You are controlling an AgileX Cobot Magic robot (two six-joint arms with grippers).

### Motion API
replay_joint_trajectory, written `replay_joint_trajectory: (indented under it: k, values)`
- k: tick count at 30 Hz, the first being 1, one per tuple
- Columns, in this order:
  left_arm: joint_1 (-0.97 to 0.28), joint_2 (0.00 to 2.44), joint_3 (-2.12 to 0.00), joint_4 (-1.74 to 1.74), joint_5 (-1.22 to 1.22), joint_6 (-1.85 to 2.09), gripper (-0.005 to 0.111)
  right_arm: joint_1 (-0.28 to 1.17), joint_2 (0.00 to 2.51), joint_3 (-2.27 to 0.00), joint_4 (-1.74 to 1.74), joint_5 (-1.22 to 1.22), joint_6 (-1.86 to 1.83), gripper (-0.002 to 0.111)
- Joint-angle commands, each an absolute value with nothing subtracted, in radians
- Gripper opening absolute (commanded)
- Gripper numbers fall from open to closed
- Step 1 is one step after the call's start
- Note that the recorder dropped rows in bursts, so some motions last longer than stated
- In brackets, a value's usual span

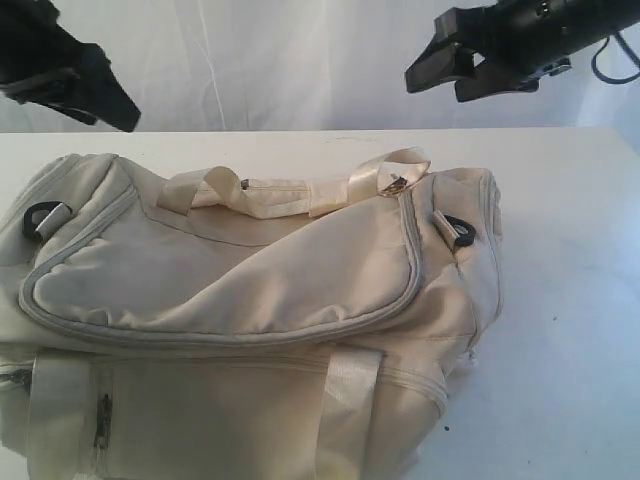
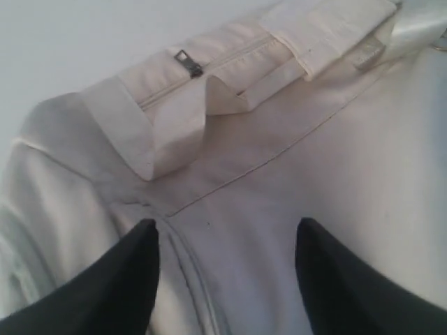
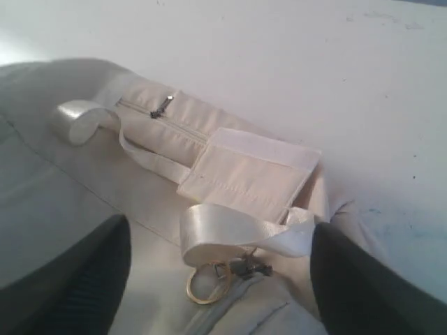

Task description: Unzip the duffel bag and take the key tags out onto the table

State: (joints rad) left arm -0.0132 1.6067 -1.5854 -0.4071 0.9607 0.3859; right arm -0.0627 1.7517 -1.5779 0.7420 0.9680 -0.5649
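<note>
The cream-white duffel bag (image 1: 250, 300) lies zipped on the white table (image 1: 560, 300); its top flap's grey zipper (image 1: 412, 240) runs round to a slider with a gold ring pull (image 1: 397, 186) under a shiny strap loop. My right gripper (image 1: 440, 72) hangs open in the air above that end; its view shows the ring pull (image 3: 209, 283) between the black fingers (image 3: 363, 286). Up at the left, my left gripper (image 1: 125, 112) hovers open over the bag's fabric (image 2: 279, 174) and a grey zipper seam (image 2: 192, 279). The key tags are out of view.
A padded handle wrap with a small zip pull (image 1: 245, 184) joins the straps on top. Black D-rings (image 1: 462, 230) (image 1: 42, 214) sit at both ends. A side pocket zipper (image 1: 102, 420) faces the front. Bare tabletop (image 1: 570, 380) lies to the bag's right.
</note>
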Motion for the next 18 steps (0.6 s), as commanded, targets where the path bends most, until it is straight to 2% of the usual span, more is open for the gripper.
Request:
replay_joint_trajectory:
  k: [1,6,18]
  values:
    - [-0.014,1.79,-1.733,-0.461,1.074,0.402,0.06,0.011,1.784,-1.617,0.564,0.992,-0.423,0.068]
    - [-0.024,1.891,-1.798,-0.465,1.038,0.411,0.061,0.042,1.839,-1.626,0.565,1.01,-0.395,0.068]
    - [-0.096,1.993,-1.796,-0.459,0.936,0.52,0.061,0.072,1.972,-1.628,0.623,0.972,-0.395,0.068]
